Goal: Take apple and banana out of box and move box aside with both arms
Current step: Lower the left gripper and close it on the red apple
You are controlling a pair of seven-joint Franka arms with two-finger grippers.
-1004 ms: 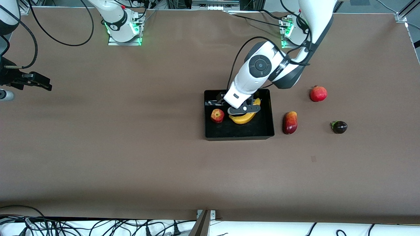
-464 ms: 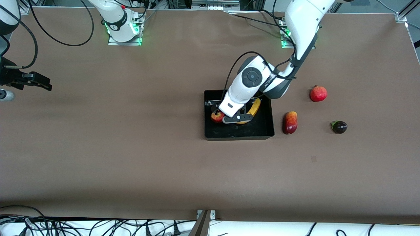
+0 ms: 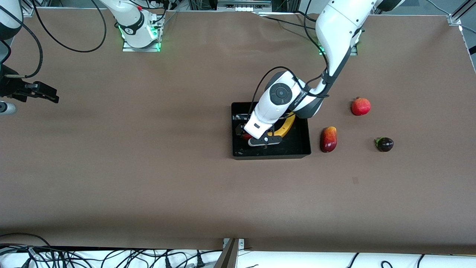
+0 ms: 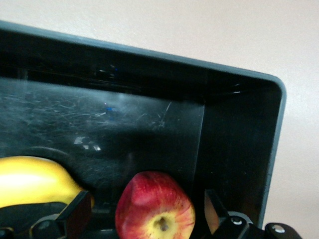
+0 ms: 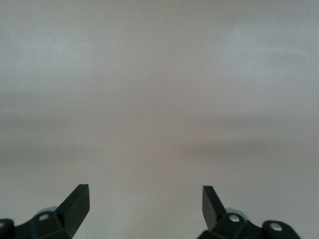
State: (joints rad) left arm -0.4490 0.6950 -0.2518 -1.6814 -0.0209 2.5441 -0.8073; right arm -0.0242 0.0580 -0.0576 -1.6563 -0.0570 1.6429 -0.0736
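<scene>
Lowered into the black box near the middle of the brown desk: the left pincer, fingers spread wide on either side of the small red apple with its yellow patch, no contact between fingertips and fruit discernible from the left wrist view. Just beside that pincer, toward the left arm's end of the desk, the curved yellow banana, also inside the box and partly hidden under the white wrist in the front view. Around the pincer, the box's glossy scratched inner walls and a rounded corner. Outside the box, farther toward the left arm's end of the desk from the left pincer: a red-and-yellow mango-shaped fruit just beside the box wall, a round red fruit farther from the front camera, and a small dark purple fruit with a green stem. Well apart from all of it, at the right arm's end of the desk, the waiting right pincer, fingers parted, with only bare desk surface beneath it.
</scene>
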